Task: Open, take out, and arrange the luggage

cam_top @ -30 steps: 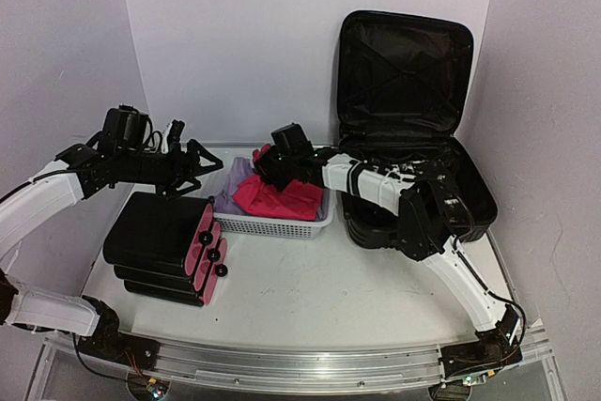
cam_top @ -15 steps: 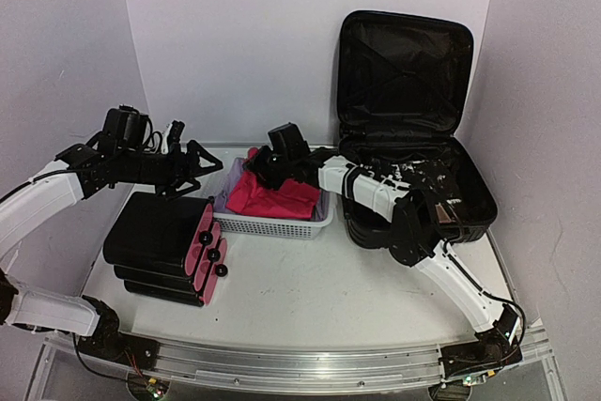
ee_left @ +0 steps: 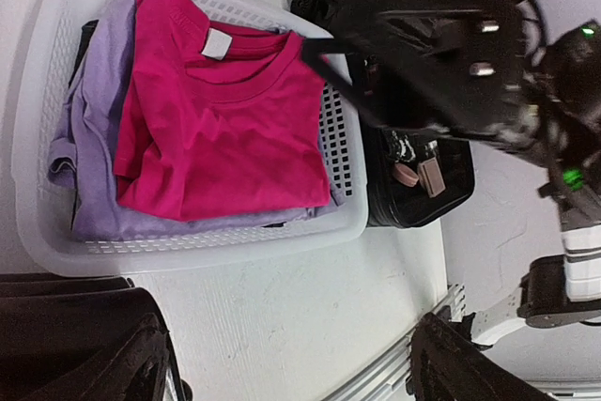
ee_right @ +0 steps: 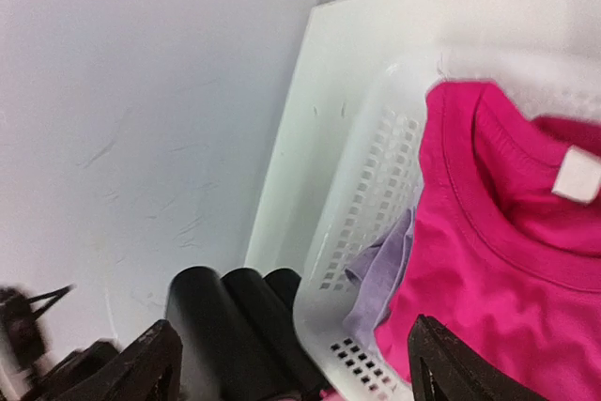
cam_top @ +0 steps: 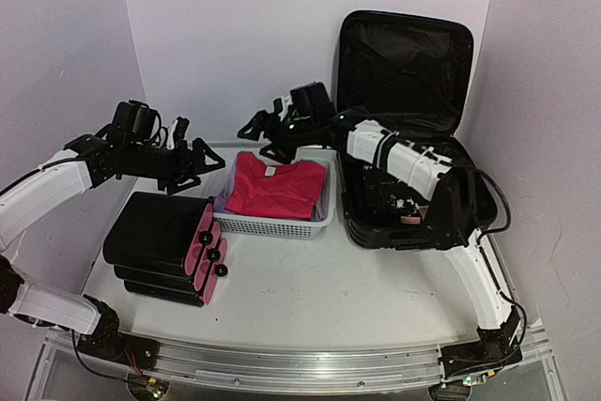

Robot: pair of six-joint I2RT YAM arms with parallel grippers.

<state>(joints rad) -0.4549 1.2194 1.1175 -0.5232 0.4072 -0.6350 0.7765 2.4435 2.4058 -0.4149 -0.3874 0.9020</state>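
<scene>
Luggage [cam_top: 404, 63] lies open behind the right gripper [cam_top: 257, 134], spread above the pink T-shirt [cam_top: 277, 187]; lift clear of the basket [cam_top: 272, 227] first.

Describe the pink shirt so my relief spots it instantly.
Start at the big open luggage at the back right. Just left of it sits a white perforated basket. The shirt is the bright pink folded one on top, over a lilac garment.

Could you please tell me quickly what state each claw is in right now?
Left claw: open, holding nothing.
Right claw: open, empty, over the pink shirt in the basket.
</scene>
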